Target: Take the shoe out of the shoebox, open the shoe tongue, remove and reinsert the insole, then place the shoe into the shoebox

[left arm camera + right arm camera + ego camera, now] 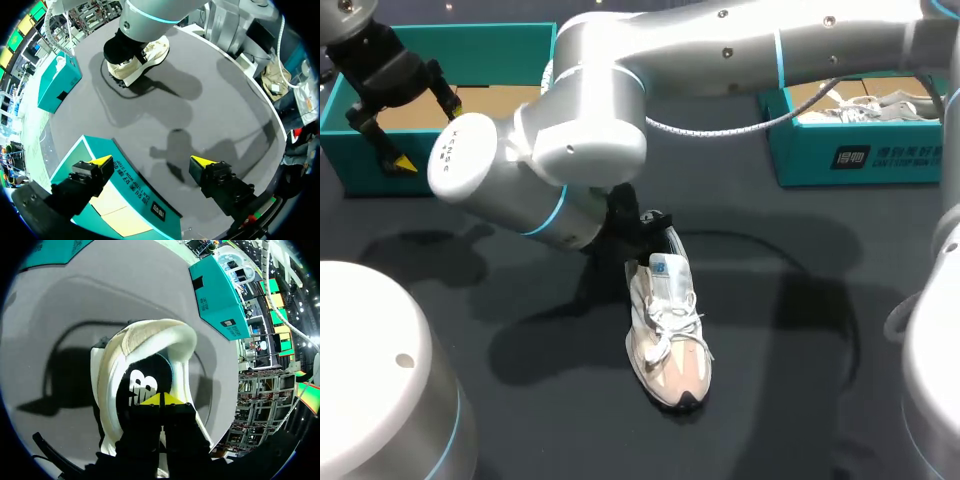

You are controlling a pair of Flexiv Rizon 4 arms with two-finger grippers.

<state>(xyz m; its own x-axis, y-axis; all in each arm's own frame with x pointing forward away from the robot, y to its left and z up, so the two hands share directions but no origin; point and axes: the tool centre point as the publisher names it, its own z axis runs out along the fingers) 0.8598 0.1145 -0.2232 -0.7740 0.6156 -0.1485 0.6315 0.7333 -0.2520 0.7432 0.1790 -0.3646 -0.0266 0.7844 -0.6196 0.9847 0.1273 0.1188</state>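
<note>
**Reaching into the shoe: insole step in hand, boxing-up not yet done**

The shoe [668, 330] is out of its box and lies on the dark desk [800, 380] near the middle, sole down and toe towards the robot. So the first step looks done. Its tongue [665, 268] appears pulled forward, leaving the mouth wide.

In the right wrist view the right claw [161, 400] sits in that mouth. Its yellow tips are pressed together just over the black insole [145, 380], which looks seated inside the shoe. Whether an edge of it is caught between the tips cannot be told. My reading is that the insole work is under way. Putting the shoe back in the box remains.

The left claw [425, 133] hangs spread and empty over the front wall of the left shoebox [360, 165], whose cardboard floor shows bare. That is probably the shoe's home.

A second teal shoebox [860, 150] at the far right holds another pale shoe [880, 105].

The right arm lies across the desk between the shoe and the left shoebox. It hides the heel in the head view, and a path back to that box would have to go round it.
</note>
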